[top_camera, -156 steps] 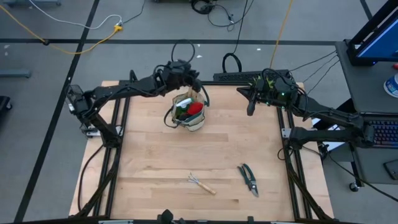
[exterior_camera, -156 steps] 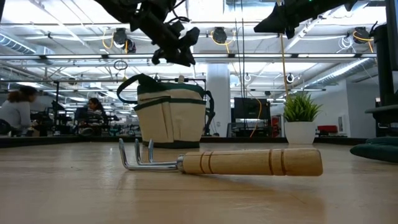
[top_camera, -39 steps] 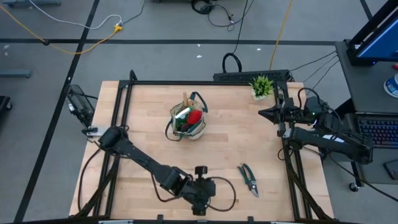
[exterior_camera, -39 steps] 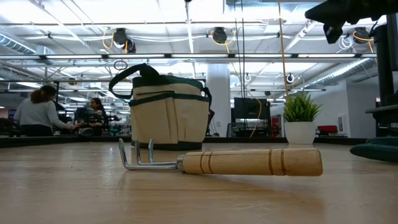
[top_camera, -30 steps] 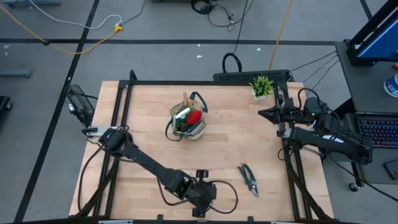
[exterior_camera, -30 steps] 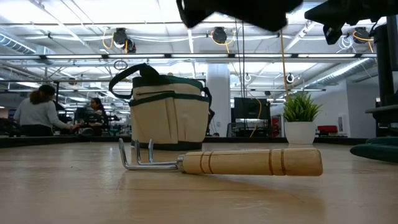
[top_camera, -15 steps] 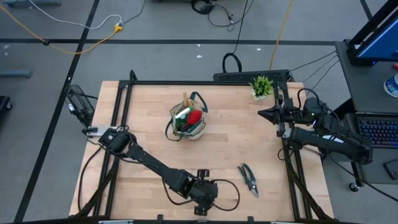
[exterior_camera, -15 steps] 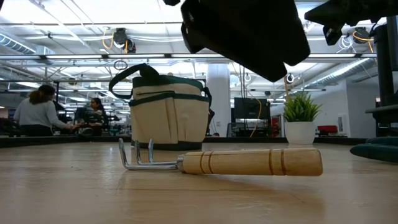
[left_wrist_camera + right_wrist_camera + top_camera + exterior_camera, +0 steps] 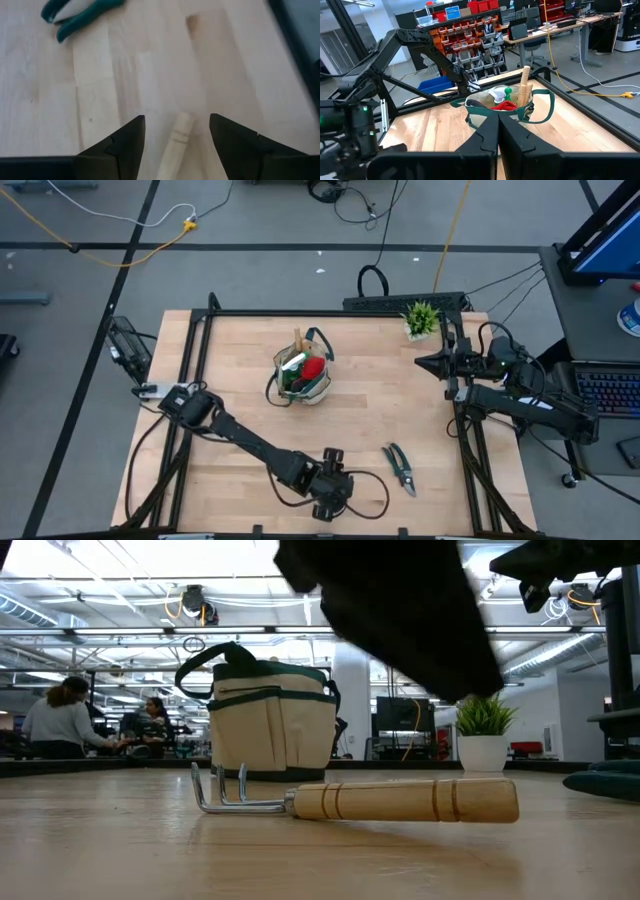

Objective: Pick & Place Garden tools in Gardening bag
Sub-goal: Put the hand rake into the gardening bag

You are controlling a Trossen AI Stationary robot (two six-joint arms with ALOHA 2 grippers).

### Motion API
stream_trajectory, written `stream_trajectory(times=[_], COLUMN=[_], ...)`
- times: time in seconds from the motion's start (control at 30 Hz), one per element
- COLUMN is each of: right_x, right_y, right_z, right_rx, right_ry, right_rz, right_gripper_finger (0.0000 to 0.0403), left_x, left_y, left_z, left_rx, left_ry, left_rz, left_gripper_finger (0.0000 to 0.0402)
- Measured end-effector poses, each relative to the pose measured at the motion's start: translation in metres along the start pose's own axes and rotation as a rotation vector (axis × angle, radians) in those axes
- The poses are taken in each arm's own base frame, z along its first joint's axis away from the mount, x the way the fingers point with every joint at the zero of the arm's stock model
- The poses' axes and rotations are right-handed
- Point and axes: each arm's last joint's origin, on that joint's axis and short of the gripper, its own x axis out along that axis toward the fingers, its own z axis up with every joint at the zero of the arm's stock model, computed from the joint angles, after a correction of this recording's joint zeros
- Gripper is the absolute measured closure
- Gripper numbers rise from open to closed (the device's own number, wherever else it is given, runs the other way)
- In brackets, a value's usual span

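- I had the left end effector point(image 9: 176, 131) above the rake point(image 9: 358, 800), which lay on the table point(image 9: 240, 385) near its front edge; fingers point(image 9: 129, 135) spread to either side of the handle, nothing gripped.
- Next, I judged: descend, close, carry it to the bag point(image 9: 303, 372).
- The shears point(image 9: 401, 467) lay nearby.
- The right end effector point(image 9: 498, 131) waited at the right edge, pressed together, empty.

Left claw point(image 9: 177, 131) dropped over rake point(image 9: 360, 800) handle (fingers spread wider), bag left behind.
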Motion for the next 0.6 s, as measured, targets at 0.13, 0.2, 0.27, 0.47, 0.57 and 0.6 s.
stream_trajectory(times=[0.13, 0.2, 0.27, 0.47, 0.57, 0.6], right_x=[0.0, 0.0, 0.0, 0.0, 0.0, 0.0], right_y=[0.0, 0.0, 0.0, 0.0, 0.0, 0.0], right_z=[0.0, 0.0, 0.0, 0.0, 0.0, 0.0], right_rx=[0.0, 0.0, 0.0, -0.001, -0.001, -0.001], right_ry=[0.0, 0.0, 0.0, 0.0, 0.0, 0.0], right_rz=[0.0, 0.0, -0.001, -0.001, -0.001, -0.001], right_gripper_finger=[0.0403, 0.0403, 0.0403, 0.0403, 0.0403, 0.0403], left_x=[0.011, 0.014, 0.016, 0.019, 0.019, 0.019], left_y=[0.007, 0.008, 0.009, 0.003, 0.002, 0.002], left_z=[-0.002, -0.003, -0.003, -0.005, -0.005, -0.005], left_rx=[-0.008, -0.003, 0.011, 0.035, 0.063, 0.066], left_ry=[0.006, 0.016, 0.013, 0.018, 0.015, 0.016], left_rz=[-0.003, -0.01, -0.028, -0.071, -0.069, -0.067], left_gripper_finger=[0.0172, 0.0172, 0.0172, 0.0172, 0.0172, 0.0172])
